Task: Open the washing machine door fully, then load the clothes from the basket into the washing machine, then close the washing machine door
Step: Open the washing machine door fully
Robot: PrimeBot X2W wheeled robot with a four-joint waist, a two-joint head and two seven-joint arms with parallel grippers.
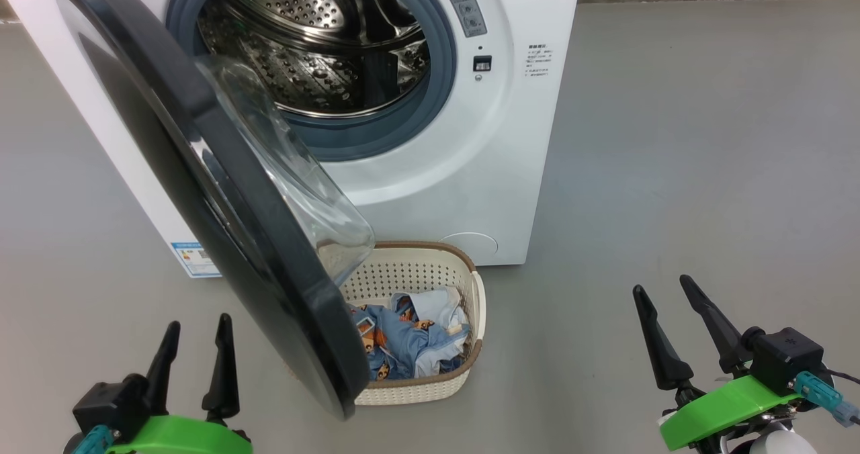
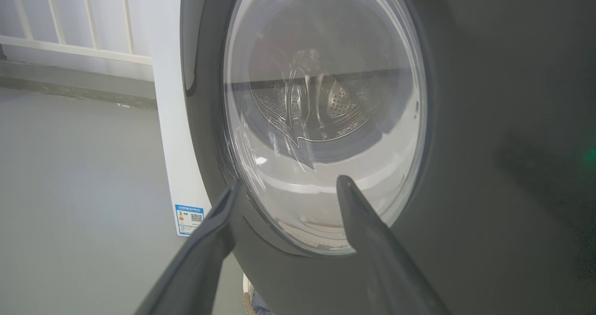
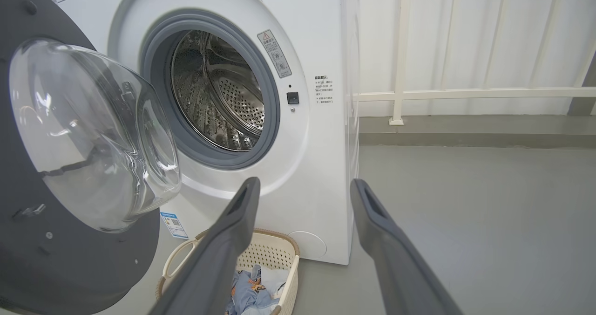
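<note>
We had the left gripper point(image 1: 200, 320) and right gripper point(image 1: 660, 283) nearest, both spread wide holding nothing, then the clothes point(image 1: 403, 336) in the basket point(image 1: 403, 276) beneath the swung-out washing machine door point(image 1: 282, 273), the washing machine point(image 1: 510, 138) behind.

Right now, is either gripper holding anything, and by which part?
Nothing is held. The left gripper and the right gripper both stand open and empty; the clothes lie in the basket.

Left gripper point(image 1: 198, 342) and right gripper point(image 1: 665, 291) hover low, fingers spread, empty.
</note>
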